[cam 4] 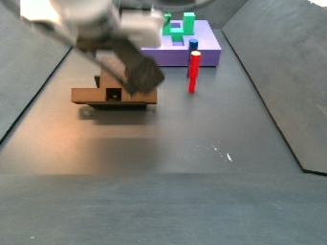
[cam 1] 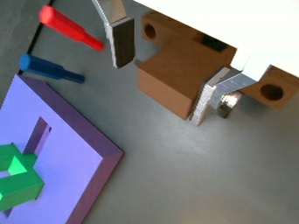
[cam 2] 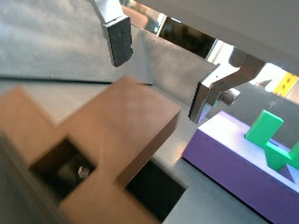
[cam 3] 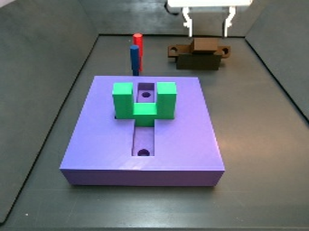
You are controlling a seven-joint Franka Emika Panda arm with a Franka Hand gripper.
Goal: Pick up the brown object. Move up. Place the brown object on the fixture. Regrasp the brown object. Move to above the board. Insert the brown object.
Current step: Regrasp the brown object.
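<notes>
Hand: my hand (cam 1: pixel 173 74) hovers above the fixture (cam 3: pixel 201 60), jaws spread, holding nothing.
Brown object: the brown object (cam 4: pixel 109 96) lies across the fixture at the surface's far end from the board (cam 3: pixel 90 135).
Regrasp: I judge I should centre over it, descend straight, close squarely.

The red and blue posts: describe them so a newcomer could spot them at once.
Start at the big purple board with the green U-shaped block on top. Just off its far end, on the side away from the open gripper hanging over the fixture, stand the posts. They are the only thin upright pieces: one red, one blue.
</notes>
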